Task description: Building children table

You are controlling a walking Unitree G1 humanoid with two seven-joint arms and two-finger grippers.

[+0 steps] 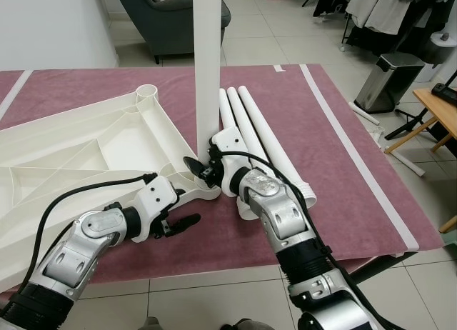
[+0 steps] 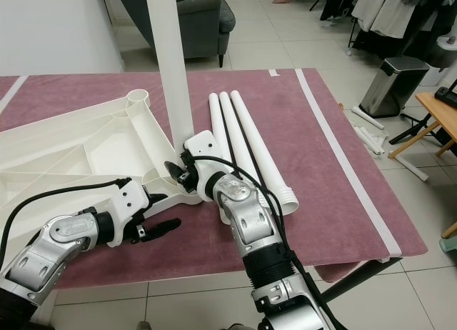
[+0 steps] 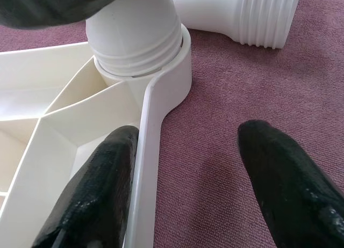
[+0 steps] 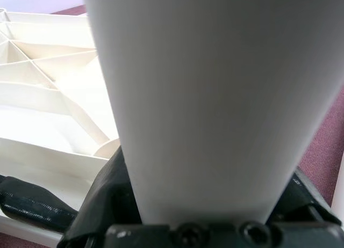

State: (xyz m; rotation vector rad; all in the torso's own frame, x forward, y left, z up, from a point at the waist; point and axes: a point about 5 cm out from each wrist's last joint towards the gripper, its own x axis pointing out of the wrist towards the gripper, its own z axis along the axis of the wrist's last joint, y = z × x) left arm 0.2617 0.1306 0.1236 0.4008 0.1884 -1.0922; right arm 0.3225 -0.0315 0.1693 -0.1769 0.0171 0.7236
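Observation:
The white table top [image 1: 86, 144] lies upside down on the maroon rug [image 1: 343, 201], ribs facing up. One white leg [image 1: 207, 58] stands upright in the near corner socket [image 3: 161, 71], its threaded end seated there. My right gripper [image 1: 202, 169] is shut on that leg just above the socket, and in the right wrist view the leg [image 4: 204, 97] runs between the fingers. My left gripper [image 3: 188, 135] is open astride the table top's rim beside the socket, with one finger [image 3: 102, 173] inside the rim and the other [image 3: 285, 173] on the rug. Three loose legs [image 1: 260, 137] lie side by side to the right.
A grey armchair [image 1: 171, 16] stands behind the rug. A steel bin [image 1: 389, 80], a wooden table edge [image 1: 435, 108] and hanging clothes [image 1: 400, 8] are at the right. A white tape line [image 1: 357, 151] crosses the rug. Another open socket [image 1: 146, 93] sits at the far corner.

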